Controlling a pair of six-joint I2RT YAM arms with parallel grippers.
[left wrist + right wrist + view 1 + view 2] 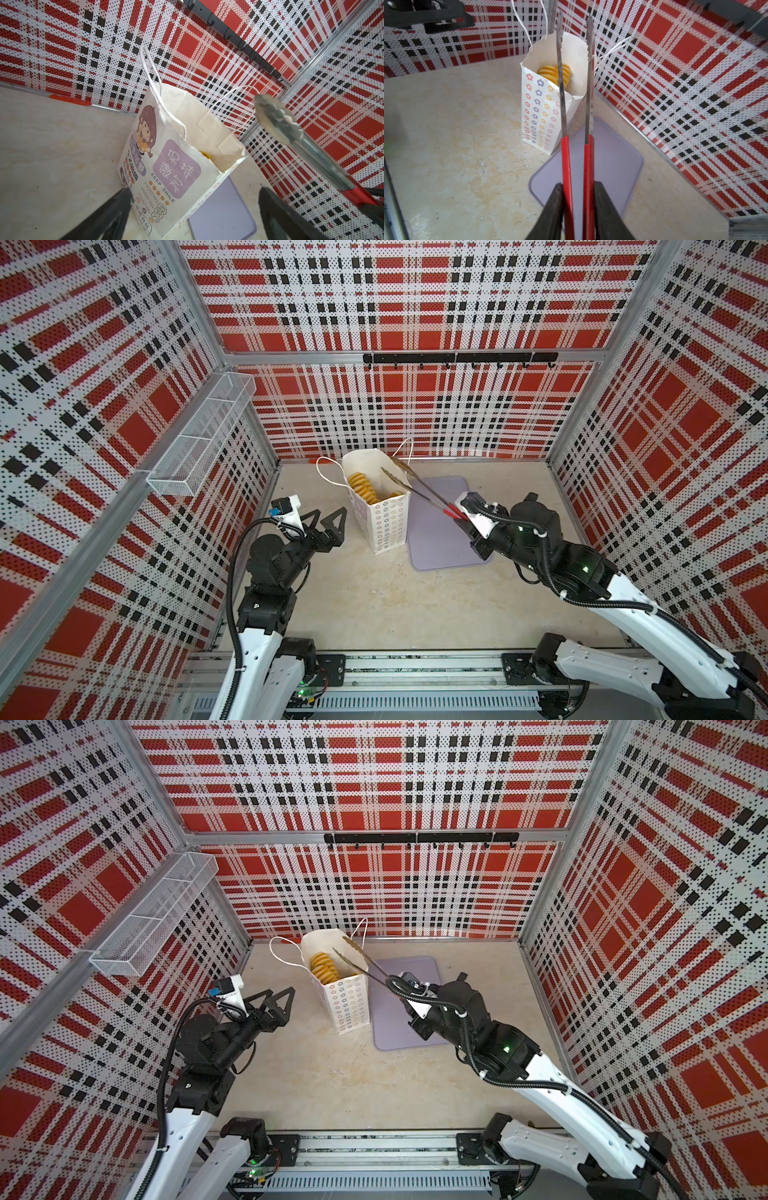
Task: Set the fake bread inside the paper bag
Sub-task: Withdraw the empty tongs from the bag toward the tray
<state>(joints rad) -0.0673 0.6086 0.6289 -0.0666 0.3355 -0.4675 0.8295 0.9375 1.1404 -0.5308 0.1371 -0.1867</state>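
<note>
Clamping red-handled tongs (566, 158) in right hand (578, 186), pointing them far-left over paper bag (384, 522) mouth and fake bread loaves (360, 485); holding left hand (330, 512) wide open, empty, left of bag.

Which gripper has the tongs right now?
The right gripper, shut on the red handles of the tongs; the left gripper stands open and empty beside the paper bag.

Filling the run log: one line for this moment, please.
left gripper: open, beside paper bag | right gripper: shut on tongs | tongs: tips empty, above bag | fake bread: in bag | tray: bare
</note>
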